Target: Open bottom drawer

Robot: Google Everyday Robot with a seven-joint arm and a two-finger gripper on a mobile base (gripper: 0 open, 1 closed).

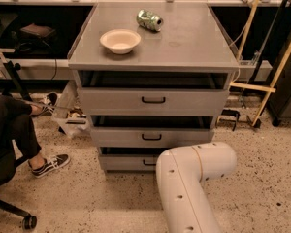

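Note:
The bottom drawer [123, 161] is the lowest and shortest-fronted of three grey drawers in the cabinet. Its front sits just above the floor, and only the left end of its black bar handle [147, 163] shows. My white arm [194, 178] bends in front of the drawer's right half and covers it. My gripper is hidden behind this arm, somewhere near the drawer front. The middle drawer [150, 137] and top drawer [153, 101] sit above, each with a dark gap over its front.
A cream bowl [120, 41] and a crushed green can [150, 20] lie on the cabinet top [194, 47]. A seated person's leg and black shoe [48, 163] are at the left, with a chair wheel [28, 222]. Wooden poles [276, 72] lean at the right.

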